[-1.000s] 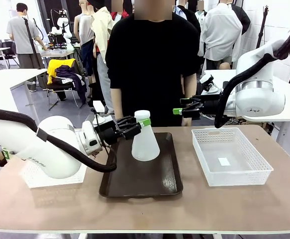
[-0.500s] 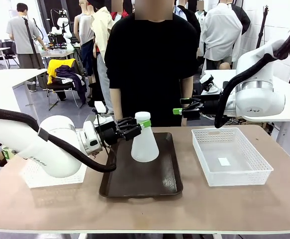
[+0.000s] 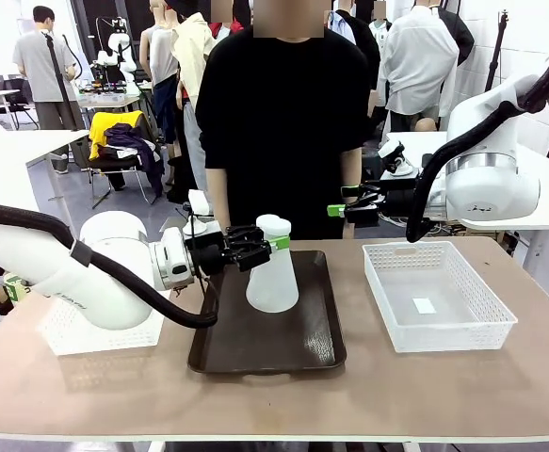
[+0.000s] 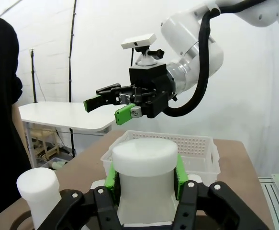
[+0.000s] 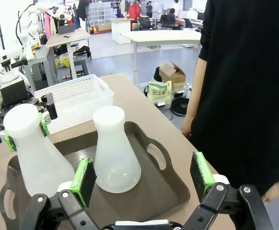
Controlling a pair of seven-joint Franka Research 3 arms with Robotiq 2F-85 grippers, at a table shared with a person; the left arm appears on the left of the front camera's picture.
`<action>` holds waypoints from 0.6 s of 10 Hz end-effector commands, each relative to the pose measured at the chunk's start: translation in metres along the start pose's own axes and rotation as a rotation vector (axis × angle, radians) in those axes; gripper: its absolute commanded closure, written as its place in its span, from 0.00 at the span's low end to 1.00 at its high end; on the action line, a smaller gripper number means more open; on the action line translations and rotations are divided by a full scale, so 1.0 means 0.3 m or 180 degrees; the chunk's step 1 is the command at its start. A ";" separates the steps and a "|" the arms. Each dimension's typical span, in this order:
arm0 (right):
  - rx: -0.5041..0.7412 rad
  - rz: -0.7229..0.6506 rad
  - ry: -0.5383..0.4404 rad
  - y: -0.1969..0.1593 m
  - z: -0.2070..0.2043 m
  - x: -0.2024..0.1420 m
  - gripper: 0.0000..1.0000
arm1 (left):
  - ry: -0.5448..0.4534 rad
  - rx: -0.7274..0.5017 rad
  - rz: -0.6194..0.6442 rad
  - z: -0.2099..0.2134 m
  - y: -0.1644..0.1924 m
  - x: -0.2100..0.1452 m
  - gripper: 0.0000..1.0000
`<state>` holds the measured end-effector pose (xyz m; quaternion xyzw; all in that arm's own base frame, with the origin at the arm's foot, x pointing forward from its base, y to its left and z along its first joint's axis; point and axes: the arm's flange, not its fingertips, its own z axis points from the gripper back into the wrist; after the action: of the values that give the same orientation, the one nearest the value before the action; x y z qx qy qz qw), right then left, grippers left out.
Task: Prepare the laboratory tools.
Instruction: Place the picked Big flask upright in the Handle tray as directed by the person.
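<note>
Since the left tool (image 3: 255,247) is clamped only on the narrow neck of one flask (image 3: 273,273), tilted above the brown tray (image 3: 302,344), the smooth neck could slip and the flask could topple. A second flask (image 5: 114,151) stands on the tray. Farther right, the right tool (image 3: 340,201) is held wide open and empty above the bench (image 3: 425,395).

Worked at a light brown table (image 3: 368,395). Carried a dark brown tray (image 3: 274,344) near its middle, with a white lattice basket (image 3: 444,325) to the right and another (image 3: 62,334) at the left edge.
</note>
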<state>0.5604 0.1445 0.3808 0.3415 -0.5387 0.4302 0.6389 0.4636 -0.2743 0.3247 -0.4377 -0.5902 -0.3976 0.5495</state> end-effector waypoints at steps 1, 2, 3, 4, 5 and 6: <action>0.0009 -0.0027 0.0028 0.003 0.000 0.000 0.00 | 0.0020 0.0014 -0.0335 -0.048 -0.115 -0.318 1.00; 0.0009 -0.0027 0.0028 0.003 0.000 0.000 0.00 | 0.0072 -0.0029 -0.0362 -0.046 -0.116 -0.340 1.00; 0.0009 -0.0027 0.0028 0.003 0.000 0.000 0.00 | 0.0097 -0.0057 -0.0371 -0.044 -0.118 -0.352 1.00; 0.0009 -0.0027 0.0028 0.003 0.000 0.000 0.00 | 0.0076 -0.0074 -0.0348 -0.043 -0.119 -0.359 1.00; 0.0009 -0.0027 0.0028 0.003 0.000 0.000 0.00 | 0.0084 -0.0081 -0.0331 -0.043 -0.122 -0.373 1.00; 0.0009 -0.0027 0.0028 0.003 0.000 0.000 0.00 | 0.0091 -0.0094 -0.0310 -0.042 -0.124 -0.388 1.00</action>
<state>0.5604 0.1445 0.3808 0.3415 -0.5387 0.4302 0.6389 0.4723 -0.2769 0.3094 -0.4361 -0.5713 -0.4230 0.5519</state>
